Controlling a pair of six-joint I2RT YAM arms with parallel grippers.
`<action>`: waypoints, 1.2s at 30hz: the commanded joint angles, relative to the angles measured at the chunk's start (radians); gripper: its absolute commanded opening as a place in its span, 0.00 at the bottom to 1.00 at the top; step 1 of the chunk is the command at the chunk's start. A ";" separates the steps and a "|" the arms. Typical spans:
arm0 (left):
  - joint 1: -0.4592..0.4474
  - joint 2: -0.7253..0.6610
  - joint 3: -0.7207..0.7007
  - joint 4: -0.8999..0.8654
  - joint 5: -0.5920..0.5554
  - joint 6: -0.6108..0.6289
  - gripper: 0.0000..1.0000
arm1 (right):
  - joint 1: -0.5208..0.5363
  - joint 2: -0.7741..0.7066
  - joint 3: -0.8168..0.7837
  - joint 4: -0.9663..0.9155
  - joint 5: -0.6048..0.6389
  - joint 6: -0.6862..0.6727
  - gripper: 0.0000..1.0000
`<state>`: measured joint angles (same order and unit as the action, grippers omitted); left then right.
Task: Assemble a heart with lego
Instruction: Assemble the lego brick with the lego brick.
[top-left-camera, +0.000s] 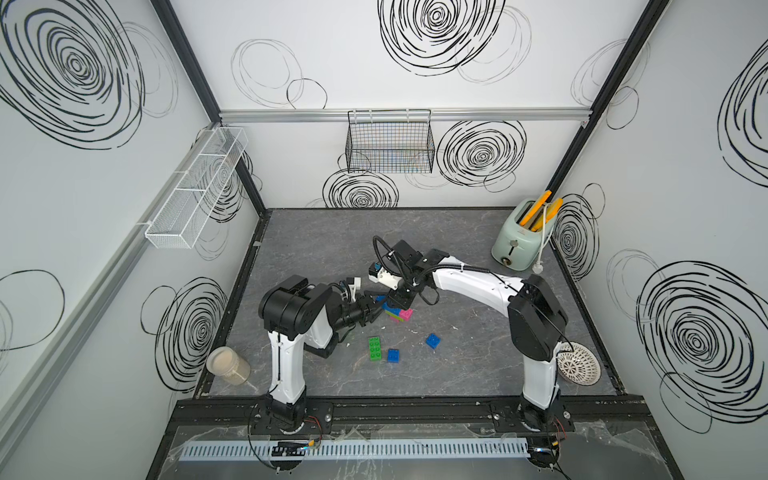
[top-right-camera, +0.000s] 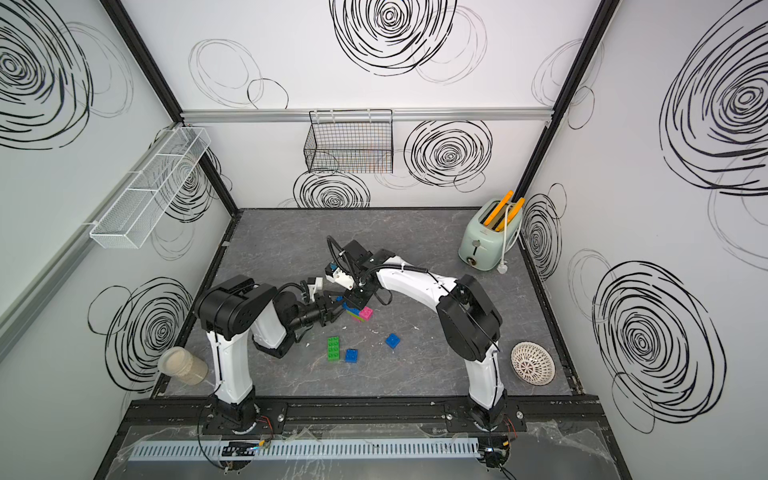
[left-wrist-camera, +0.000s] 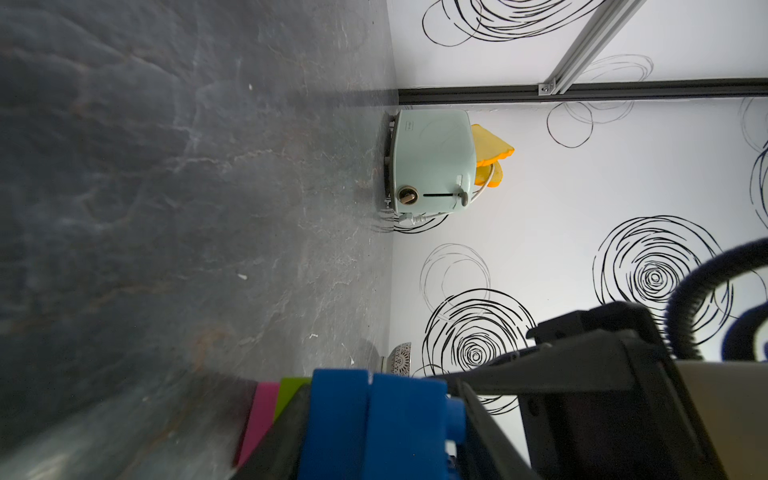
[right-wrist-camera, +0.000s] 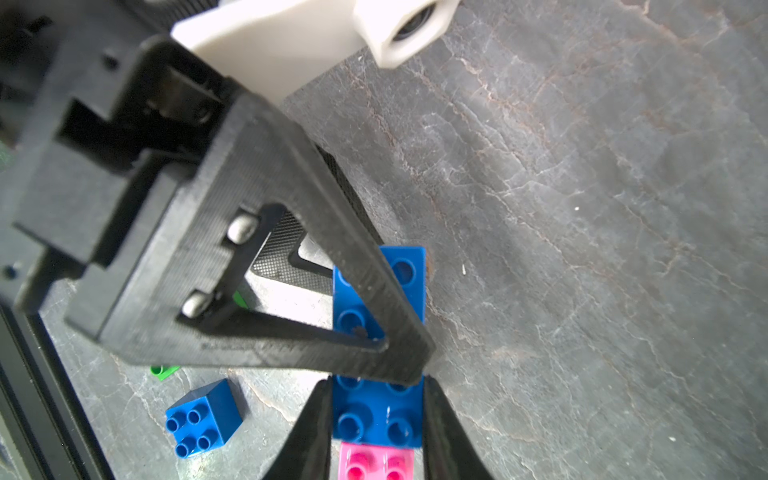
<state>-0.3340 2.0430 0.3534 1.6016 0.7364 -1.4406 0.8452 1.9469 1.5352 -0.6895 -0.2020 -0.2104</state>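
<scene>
Currently both arms meet over mid-table at the half-built heart (top-left-camera: 402, 313), a short stack of joined bricks with a blue brick (right-wrist-camera: 378, 415) on top; lime and pink edges show below it in both top views. From above, the right gripper (right-wrist-camera: 377, 384) comes down on the stack. Its two fingers (right-wrist-camera: 449, 436) press against the long sides of the blue brick, pinching it, and a pink brick (right-wrist-camera: 376, 461) sits just past them at the stack's end. From the robot's left, the left gripper (top-left-camera: 378, 308) reaches in sideways. One triangular finger (right-wrist-camera: 332, 224) lies across the blue brick's studded top; the other sits lower, on the table side of the stack in the left wrist view. Cannot tell whether these jaws clamp the stack or only bracket it, nor whether the heart rests on the table (top-left-camera: 457, 374) or hangs just above it. Loose lego lies nearer the robot's base: a green oblong brick (top-left-camera: 375, 348) just beside a blue square brick (top-left-camera: 393, 355), and a second blue square brick (top-left-camera: 432, 340) apart to the right. A mint toaster (top-left-camera: 519, 237) holding toast slices (top-left-camera: 538, 208) stands in the far right corner.
</scene>
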 joint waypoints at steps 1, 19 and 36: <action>-0.012 0.013 -0.010 0.133 0.029 -0.007 0.43 | -0.008 0.026 -0.069 -0.018 -0.049 -0.004 0.28; -0.013 0.004 -0.005 0.112 0.024 0.000 0.62 | -0.035 -0.017 -0.188 0.022 -0.085 0.018 0.28; -0.013 0.012 -0.004 0.131 0.021 -0.005 0.41 | -0.019 -0.030 -0.206 0.041 -0.007 0.034 0.33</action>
<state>-0.3405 2.0430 0.3500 1.5993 0.7391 -1.4288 0.8139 1.8797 1.3926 -0.5560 -0.2653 -0.1825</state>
